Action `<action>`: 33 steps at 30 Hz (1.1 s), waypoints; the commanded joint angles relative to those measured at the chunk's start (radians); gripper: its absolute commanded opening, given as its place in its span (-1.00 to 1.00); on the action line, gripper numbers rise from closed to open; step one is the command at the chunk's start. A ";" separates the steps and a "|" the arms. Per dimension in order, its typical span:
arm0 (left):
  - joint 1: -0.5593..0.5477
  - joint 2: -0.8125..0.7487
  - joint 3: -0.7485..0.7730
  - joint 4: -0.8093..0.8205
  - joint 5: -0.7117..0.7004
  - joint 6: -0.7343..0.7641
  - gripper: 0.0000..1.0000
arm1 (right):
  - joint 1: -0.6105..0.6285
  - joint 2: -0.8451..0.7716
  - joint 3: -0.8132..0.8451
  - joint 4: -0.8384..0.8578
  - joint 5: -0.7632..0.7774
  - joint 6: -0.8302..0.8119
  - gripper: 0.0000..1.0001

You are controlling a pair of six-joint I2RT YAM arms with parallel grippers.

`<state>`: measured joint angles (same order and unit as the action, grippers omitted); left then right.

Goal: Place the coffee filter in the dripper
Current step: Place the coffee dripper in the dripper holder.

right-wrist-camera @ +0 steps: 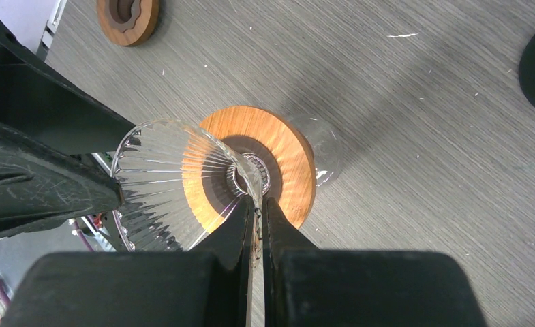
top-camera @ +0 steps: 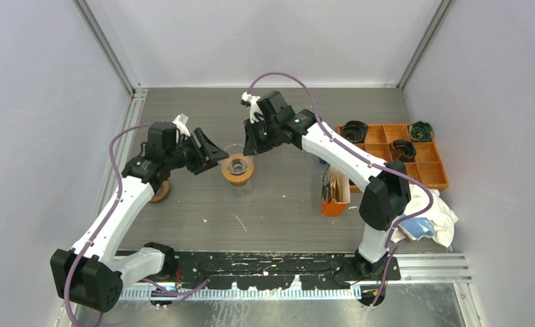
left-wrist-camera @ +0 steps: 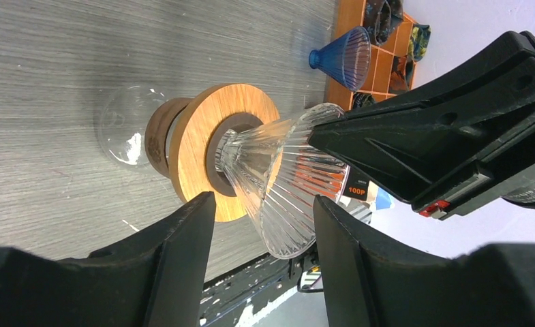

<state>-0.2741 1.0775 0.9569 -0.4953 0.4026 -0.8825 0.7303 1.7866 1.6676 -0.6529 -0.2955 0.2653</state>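
the clear ribbed glass dripper (top-camera: 238, 165) stands upright, mouth up, in a round wooden collar (left-wrist-camera: 195, 136). it sits near the middle of the grey table (top-camera: 278, 218), slightly toward the left and far edges.

the right gripper (right-wrist-camera: 256, 201) meets the dripper from its far right side. its jaws are pressed together on the thin glass wall at the rim, clamped on the dripper.

the left gripper (left-wrist-camera: 263, 204) is positioned at the dripper's left side. its jaws stand apart, with one finger on each side of the rim. whether either finger touches the glass cannot be told.

an orange carton (top-camera: 334, 194) stands on the table to the right of the dripper, well apart from both grippers. a second wooden ring (top-camera: 159, 193) lies near the left edge.
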 commanded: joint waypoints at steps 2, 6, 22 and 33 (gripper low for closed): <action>-0.004 0.021 -0.001 0.058 -0.010 0.010 0.08 | 0.001 0.007 -0.008 0.058 -0.004 -0.009 -0.99; -0.006 0.036 0.003 0.052 -0.017 0.012 0.01 | 0.001 0.013 -0.019 0.051 0.000 -0.014 -0.99; -0.010 0.114 0.077 -0.066 -0.052 0.091 -0.62 | 0.002 0.060 -0.003 -0.036 0.018 -0.038 -0.99; -0.020 0.124 0.036 -0.086 -0.069 0.109 -0.72 | 0.024 0.085 -0.035 -0.048 0.065 -0.088 -0.99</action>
<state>-0.2867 1.1854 1.0096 -0.5308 0.3756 -0.7956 0.7307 1.8091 1.6665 -0.6231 -0.3061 0.2504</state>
